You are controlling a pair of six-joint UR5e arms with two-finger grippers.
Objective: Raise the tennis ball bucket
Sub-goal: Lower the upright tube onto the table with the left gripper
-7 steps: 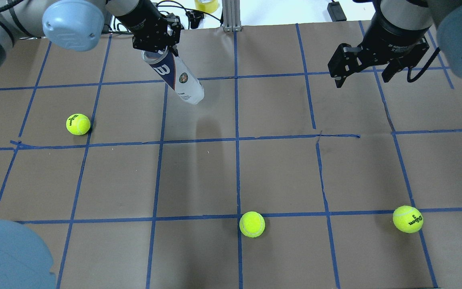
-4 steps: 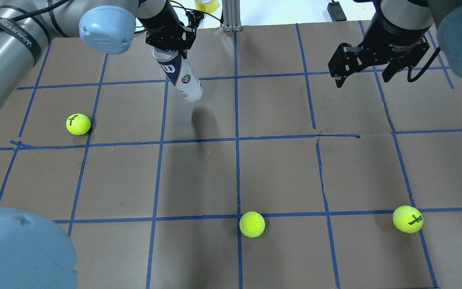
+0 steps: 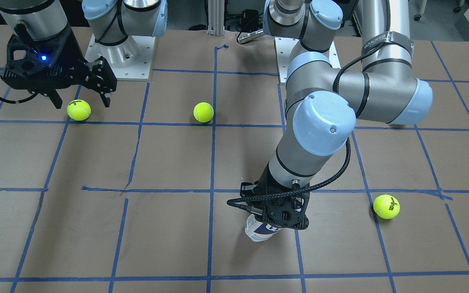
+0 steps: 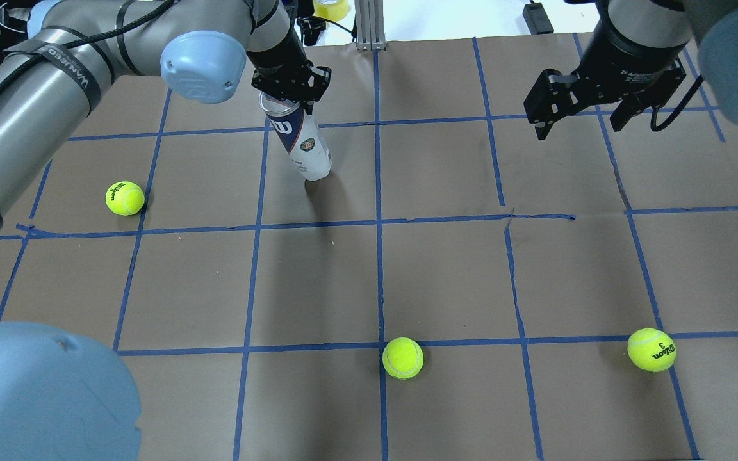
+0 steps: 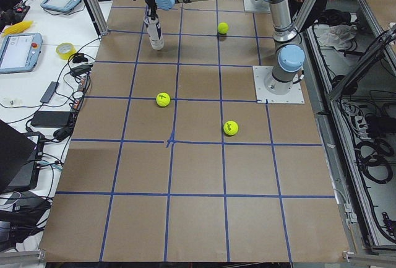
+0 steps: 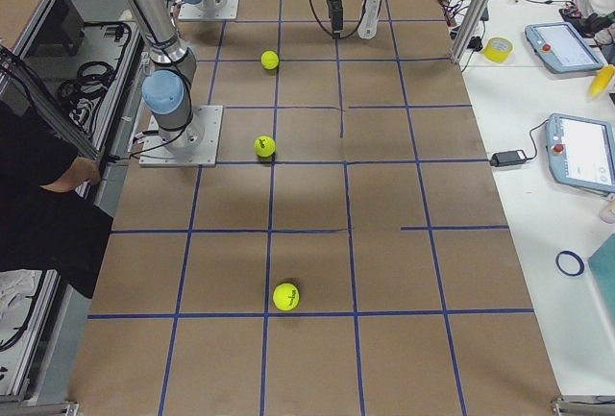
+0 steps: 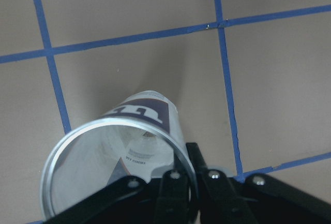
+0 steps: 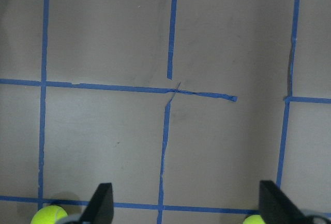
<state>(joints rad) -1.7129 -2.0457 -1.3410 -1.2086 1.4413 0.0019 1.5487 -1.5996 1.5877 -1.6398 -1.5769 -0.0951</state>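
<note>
The tennis ball bucket [image 4: 302, 144] is a clear tube with a white and navy label, near the table's far edge, left of centre. My left gripper [image 4: 289, 89] is shut on its open top rim. The tube leans a little, and its bottom end is at or just above the paper, next to its shadow. The left wrist view looks down into the empty tube [image 7: 119, 157], with my fingers [image 7: 178, 182] pinching the rim. The tube also shows in the front view [image 3: 259, 234] under the left gripper [image 3: 279, 213]. My right gripper [image 4: 579, 125] is open and empty, high at the far right.
Three yellow-green tennis balls lie on the brown paper: one at the left [image 4: 125, 198], one at the near centre [image 4: 402, 358], one at the near right [image 4: 651, 349]. A metal post [image 4: 369, 25] and a yellow tape roll [image 4: 329, 8] stand beyond the far edge.
My left arm has swung right with the tube, which now hangs more upright and lower, its bottom close to its shadow. The right arm has not moved.
</note>
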